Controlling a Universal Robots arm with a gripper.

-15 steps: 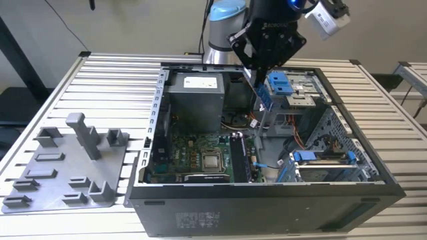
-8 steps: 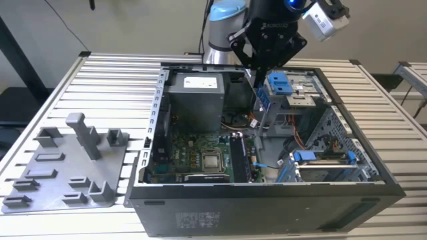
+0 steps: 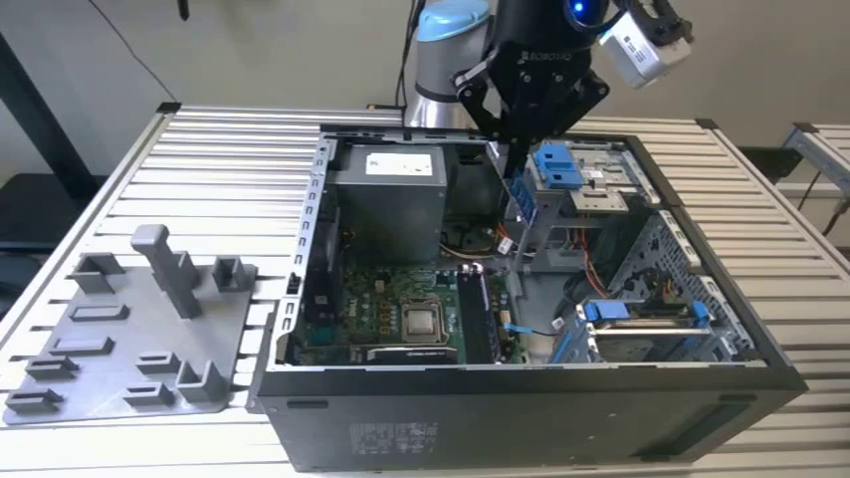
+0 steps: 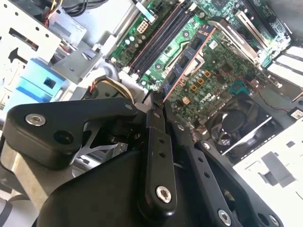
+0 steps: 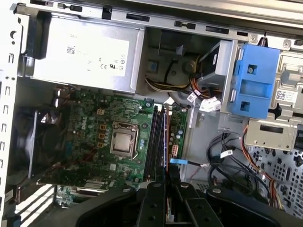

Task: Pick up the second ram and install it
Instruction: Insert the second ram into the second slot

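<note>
Blue second ram (image 4: 184, 61) hangs clamped edge-on in the narrowed tool (image 4: 157, 100), above the green motherboard (image 5: 90, 137)

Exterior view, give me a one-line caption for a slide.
Arm holds a memory stick in its jaws, hanging over the open computer case and green motherboard.

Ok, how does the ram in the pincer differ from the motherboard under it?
The second ram is a long, narrow, blue strip; the motherboard is a broad green board. The second ram hangs on edge, clamped in the pincer; the motherboard lies flat inside the case. Both are circuit boards carrying black chips.
</note>
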